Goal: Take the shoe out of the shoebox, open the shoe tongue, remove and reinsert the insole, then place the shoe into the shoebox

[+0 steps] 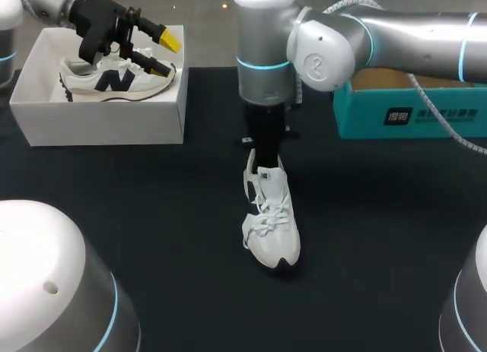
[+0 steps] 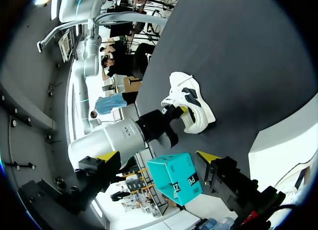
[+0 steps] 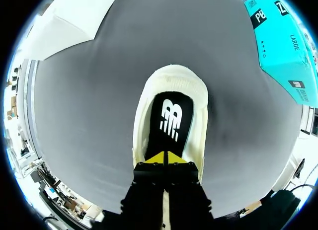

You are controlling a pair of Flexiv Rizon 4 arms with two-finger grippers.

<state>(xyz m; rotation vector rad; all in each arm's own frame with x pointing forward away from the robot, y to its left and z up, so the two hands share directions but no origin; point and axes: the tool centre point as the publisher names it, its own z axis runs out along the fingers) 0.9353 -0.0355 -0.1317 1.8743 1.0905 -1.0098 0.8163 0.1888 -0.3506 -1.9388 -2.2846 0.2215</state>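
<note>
On the black table (image 1: 380, 238), the white cardboard shoebox (image 1: 99, 124) sits far left holding a white-and-navy sneaker (image 1: 114, 80), with the left gripper (image 1: 164, 52) spread open above it; the white laced sneaker (image 1: 272, 215) stands mid-table, well apart from the box; at its heel the right gripper (image 3: 165, 158) has its tips together against the black logo-printed insole (image 3: 171, 118), perhaps pinching its edge; this looks like the insole step, best done by moving along the shoe's length so the insole slides flat and the shoe does not tip.

Black table cover (image 1: 152, 215) is looking matt, cloth-like; white laced sneaker (image 1: 272, 223) showing soft fabric; white cardboard shoebox (image 1: 99, 124) reading matt; silver arm shells (image 1: 327, 48) gleaming smooth.
</note>
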